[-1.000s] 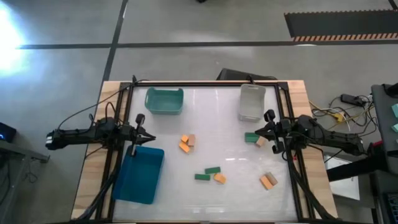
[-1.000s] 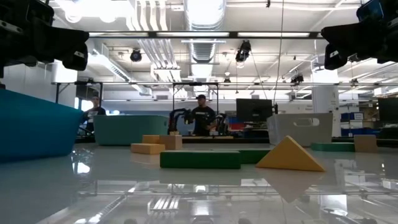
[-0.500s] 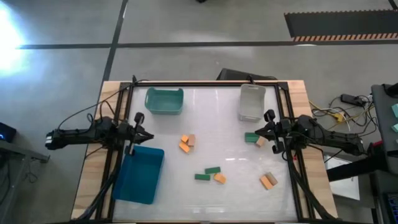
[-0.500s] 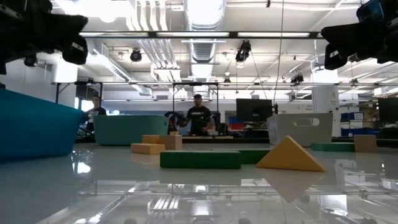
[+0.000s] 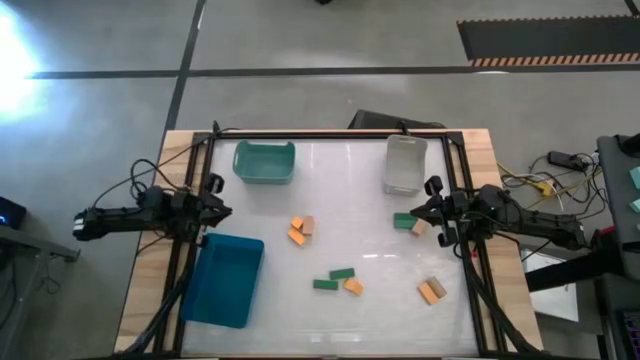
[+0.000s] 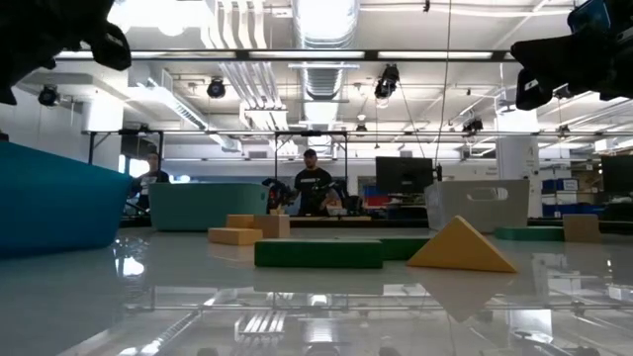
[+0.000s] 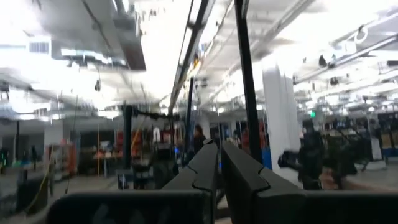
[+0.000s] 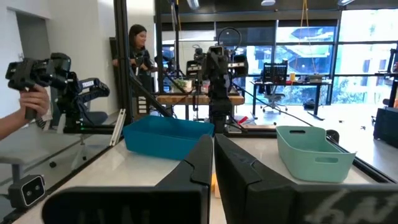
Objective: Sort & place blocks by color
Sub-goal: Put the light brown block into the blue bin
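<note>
At the near edge of the white table (image 5: 370,320), as the low camera sees it, lie two green blocks (image 5: 334,278) and an orange block (image 5: 353,287) just beside them — the orange one shows there as a wedge (image 6: 461,247), though whether it touches the green is hard to tell. Off to the right side sits an orange and tan pair (image 5: 432,290). Toward the middle of the table, another orange and tan cluster (image 5: 301,229) lies apart from the rest, and a green block with a tan one (image 5: 409,222) rests just in front of the right gripper (image 5: 416,211). That gripper hangs above the table's right edge, its fingers (image 8: 205,163) pressed together on nothing. The left gripper (image 5: 224,211) hovers at the left edge — between the blue bin (image 5: 222,280) and the teal bin (image 5: 264,162) — likewise clenched and empty. At the far side stands the grey bin (image 5: 405,164). Beyond the table, a person (image 6: 312,189) stands in the room.
</note>
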